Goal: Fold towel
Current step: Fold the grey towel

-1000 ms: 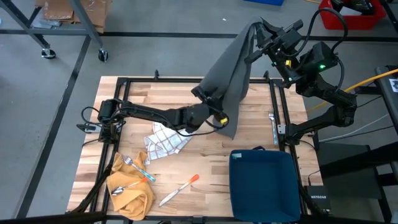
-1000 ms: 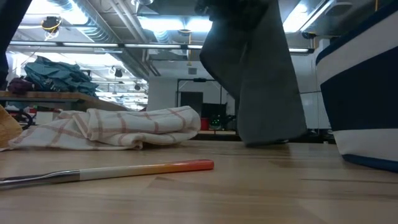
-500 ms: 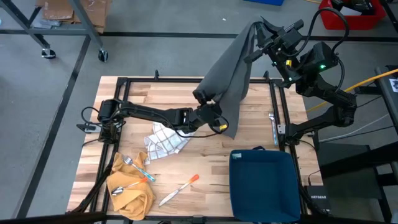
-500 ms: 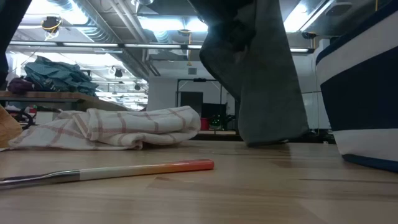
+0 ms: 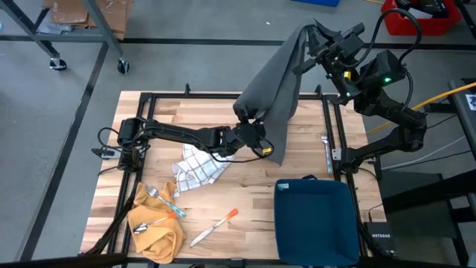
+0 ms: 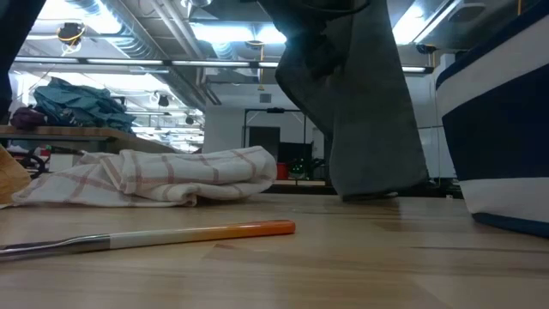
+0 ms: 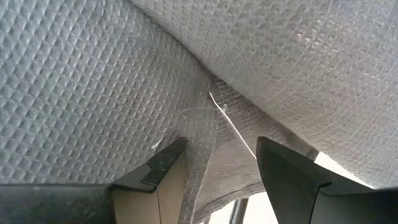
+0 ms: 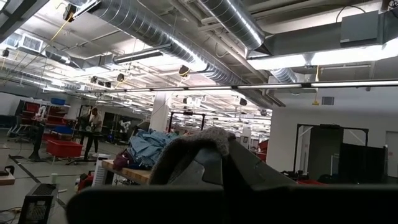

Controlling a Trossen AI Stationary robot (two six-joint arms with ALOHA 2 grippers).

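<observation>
High view: my left gripper (image 5: 251, 128), jaws apart, has crept under the towel (image 5: 277, 85) hanging from my clamped right gripper (image 5: 316, 42).

High view: overhead, facing down at a slant, taking in the whole surface (image 5: 297, 190) and both arms. Low view: at surface height, facing level across into the room behind. Both show the hanging grey towel (image 5: 277, 82) and the checked cloth (image 6: 163, 176). Left wrist view: pressed very close against the towel's weave. Right wrist view: faces out level into the room and its ceiling ducts (image 8: 161, 31).
</observation>
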